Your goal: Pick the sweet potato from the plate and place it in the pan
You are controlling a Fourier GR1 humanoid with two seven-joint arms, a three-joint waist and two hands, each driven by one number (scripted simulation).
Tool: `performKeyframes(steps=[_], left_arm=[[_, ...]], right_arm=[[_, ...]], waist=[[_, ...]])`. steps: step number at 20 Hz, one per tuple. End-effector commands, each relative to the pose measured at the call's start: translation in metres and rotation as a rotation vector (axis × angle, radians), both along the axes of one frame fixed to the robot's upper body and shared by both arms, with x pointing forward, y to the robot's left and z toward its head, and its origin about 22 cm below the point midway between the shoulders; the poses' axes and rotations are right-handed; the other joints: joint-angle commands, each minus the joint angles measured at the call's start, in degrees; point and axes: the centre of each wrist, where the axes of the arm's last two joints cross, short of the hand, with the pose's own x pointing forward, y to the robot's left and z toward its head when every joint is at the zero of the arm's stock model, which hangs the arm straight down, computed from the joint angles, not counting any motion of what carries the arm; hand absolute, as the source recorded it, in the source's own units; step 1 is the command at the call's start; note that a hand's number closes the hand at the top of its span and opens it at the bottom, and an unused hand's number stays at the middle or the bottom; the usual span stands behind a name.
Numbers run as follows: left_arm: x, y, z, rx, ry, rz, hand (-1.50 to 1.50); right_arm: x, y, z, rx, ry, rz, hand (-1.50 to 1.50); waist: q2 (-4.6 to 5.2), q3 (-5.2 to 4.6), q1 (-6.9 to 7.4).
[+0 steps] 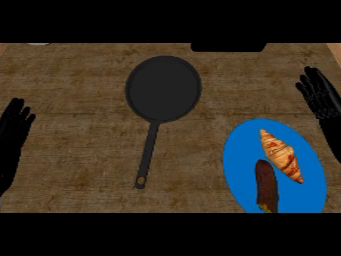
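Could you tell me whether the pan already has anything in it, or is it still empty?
Empty. The pan shows only its bare dark base, and the sweet potato lies on the blue plate beside a croissant.

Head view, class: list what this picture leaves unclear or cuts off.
- White object, top left: cut by the upper edge, unidentifiable.
- Black block beyond the pan: cut off there too.
- Sweet potato on the blue plate: its near end is at the lower edge.
- Right hand and left hand: forearms run out of view.
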Motion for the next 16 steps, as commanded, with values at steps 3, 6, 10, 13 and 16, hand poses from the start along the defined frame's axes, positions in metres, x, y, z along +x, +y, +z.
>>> performKeyframes(steps=[3, 6, 10, 13, 16], left_arm=[[0.02, -0.019, 0.0, -0.011, -0.014, -0.017, 0.0], [0.037, -0.024, 0.019, -0.025, -0.043, -0.037, 0.0], [0.022, -0.02, -0.004, -0.072, 0.025, 0.002, 0.0], [0.034, -0.048, 0.003, -0.106, 0.033, -0.044, 0.0], [0.036, -0.037, 0.007, -0.091, 0.026, -0.037, 0.0]], right_arm=[[0.007, -0.018, 0.024, 0.113, -0.025, 0.144, 1.5], [0.02, -0.025, 0.037, 0.263, -0.106, 0.274, 1.5], [-0.041, -0.07, 0.01, -0.236, -0.136, 0.003, 1.5], [-0.072, -0.102, -0.017, -0.295, -0.057, -0.015, -1.5], [-0.097, -0.126, -0.002, -0.416, -0.069, -0.043, -1.5]], waist=[[-1.09, 0.92, -0.1], [-0.94, 0.99, -0.31], [-1.62, 0.95, -3.23], [-1.3, 0.98, -1.93], [-1.4, 0.93, -1.76]])
